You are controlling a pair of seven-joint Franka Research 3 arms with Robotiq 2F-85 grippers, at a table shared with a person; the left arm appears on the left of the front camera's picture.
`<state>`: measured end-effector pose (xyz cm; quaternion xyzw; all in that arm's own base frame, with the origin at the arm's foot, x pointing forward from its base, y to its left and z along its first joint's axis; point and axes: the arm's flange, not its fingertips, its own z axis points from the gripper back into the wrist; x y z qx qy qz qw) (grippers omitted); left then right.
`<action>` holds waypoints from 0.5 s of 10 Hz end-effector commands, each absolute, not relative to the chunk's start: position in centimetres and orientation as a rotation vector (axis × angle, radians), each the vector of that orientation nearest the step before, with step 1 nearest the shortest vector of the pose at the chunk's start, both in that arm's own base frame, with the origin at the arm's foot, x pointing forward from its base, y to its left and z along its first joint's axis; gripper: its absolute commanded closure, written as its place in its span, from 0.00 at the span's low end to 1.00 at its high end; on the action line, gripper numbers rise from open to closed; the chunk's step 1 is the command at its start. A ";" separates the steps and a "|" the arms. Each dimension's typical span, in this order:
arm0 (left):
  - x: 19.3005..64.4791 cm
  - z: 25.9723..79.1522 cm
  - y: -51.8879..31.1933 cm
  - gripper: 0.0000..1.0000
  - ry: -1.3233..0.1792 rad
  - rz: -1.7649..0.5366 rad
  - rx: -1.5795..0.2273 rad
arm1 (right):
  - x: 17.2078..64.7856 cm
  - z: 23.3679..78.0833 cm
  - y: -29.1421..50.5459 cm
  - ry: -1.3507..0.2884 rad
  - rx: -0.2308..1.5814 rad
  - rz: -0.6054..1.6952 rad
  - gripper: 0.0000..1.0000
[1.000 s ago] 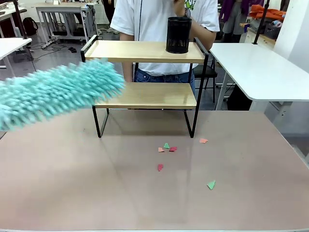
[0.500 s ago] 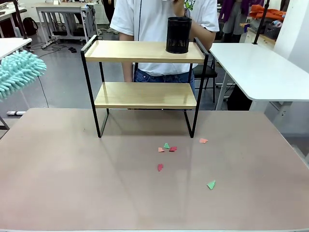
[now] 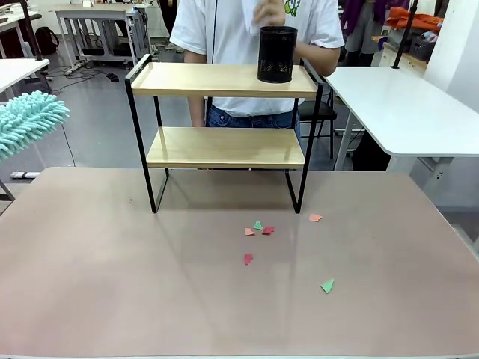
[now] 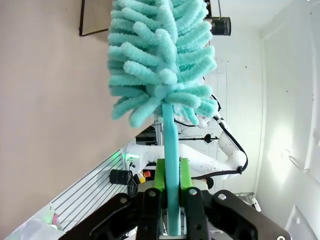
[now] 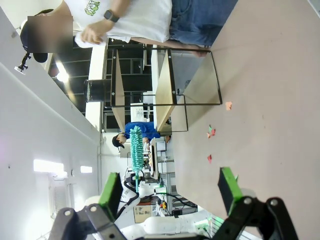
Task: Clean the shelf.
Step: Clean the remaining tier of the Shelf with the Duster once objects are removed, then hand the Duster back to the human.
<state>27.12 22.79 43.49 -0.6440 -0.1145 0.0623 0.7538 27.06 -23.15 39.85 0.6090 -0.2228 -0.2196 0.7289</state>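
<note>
a sec ago the teal duster (image 3: 26, 123) was sweeping in front of the shelf (image 3: 224, 148) at lower-board height; now its head sits at the far left edge of the front view, well apart from the rack, w/ little drift over the last half sec. looks like a pass just ended and the arm has pulled back, so prob between strokes or done w/ that side. the shelf stands at the far-mid part of the table (image 3: 112, 299), black mesh cup (image 3: 277, 54) on the top board's right end, person behind it w/ a hand (image 3: 268, 11) raised above the cup. paper scraps (image 3: 258, 228) lie on the table in front of the rack, untouched. left wrist view gives what the front doesn't: left gripper (image 4: 170, 192) clamped on the duster's handle, green pads (image 4: 160, 175) tight either side. right wrist view shows the right gripper (image 5: 170, 192) w/ fingers spread wide, nothing between, hanging back from the shelf.
</note>
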 end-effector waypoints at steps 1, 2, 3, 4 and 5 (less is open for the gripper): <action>26.5 43.9 23.0 0.88 -0.274 0.108 -1.416 | 27.0 40.0 -23.2 -0.500 1.345 -0.469 0.00; 26.5 43.9 23.0 0.88 -0.274 0.108 -1.416 | 27.0 40.0 -23.2 -0.500 1.345 -0.469 0.00; 26.5 43.9 23.0 0.88 -0.274 0.108 -1.416 | 27.0 40.0 -23.2 -0.500 1.345 -0.469 0.00; 26.5 43.9 23.0 0.88 -0.274 0.108 -1.416 | 27.0 40.0 -23.2 -0.500 1.345 -0.469 0.00; 26.5 43.9 23.0 0.88 -0.274 0.108 -1.416 | 27.0 40.0 -23.2 -0.500 1.345 -0.469 0.00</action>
